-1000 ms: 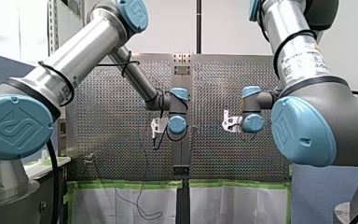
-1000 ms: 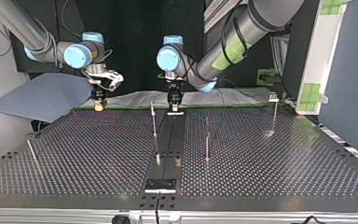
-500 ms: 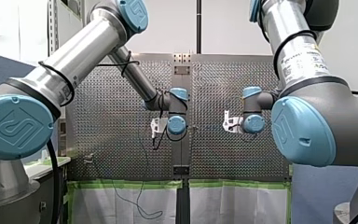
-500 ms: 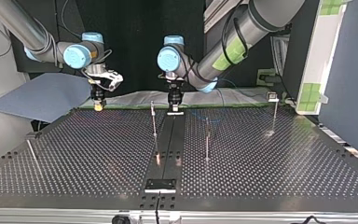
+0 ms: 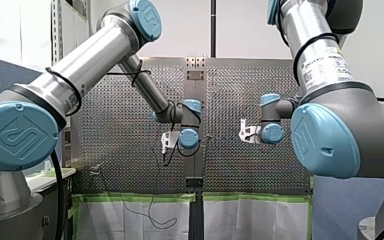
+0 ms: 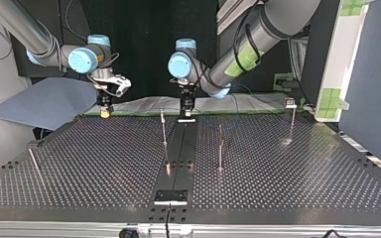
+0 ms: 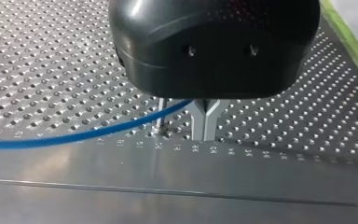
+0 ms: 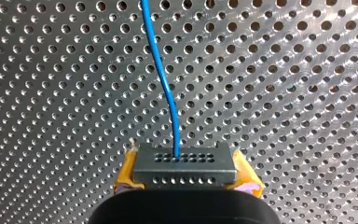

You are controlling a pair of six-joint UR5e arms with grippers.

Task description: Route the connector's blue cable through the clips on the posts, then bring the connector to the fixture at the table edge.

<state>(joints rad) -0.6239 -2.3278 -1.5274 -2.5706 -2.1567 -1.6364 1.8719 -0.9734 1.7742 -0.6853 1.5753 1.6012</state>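
In the right wrist view, my right gripper (image 8: 186, 179) is shut on the grey connector (image 8: 185, 164), pinched between its yellow pads. The blue cable (image 8: 163, 79) runs out of the connector over the perforated table. At the top view's far left this gripper (image 6: 104, 112) hangs just above the table's far edge. My left gripper (image 7: 205, 133) has its metal fingers shut together, tips near the plate beside a thin post (image 7: 160, 116). The blue cable (image 7: 74, 136) runs up to the fingers' base; I cannot tell whether it is pinched. In the top view this gripper (image 6: 186, 116) sits over the centre strip.
Thin posts stand on the table (image 6: 104, 163): one left of the centre strip (image 6: 164, 126), one right of it (image 6: 221, 148), one at the far right (image 6: 292, 121). A leaning rod (image 6: 32, 159) is at the left. A dark fixture plate (image 6: 170, 196) lies at the near edge.
My left arm's wrist has shifted slightly down in the front view, a touch to the right in the top view. My right arm and the connector have stayed still.
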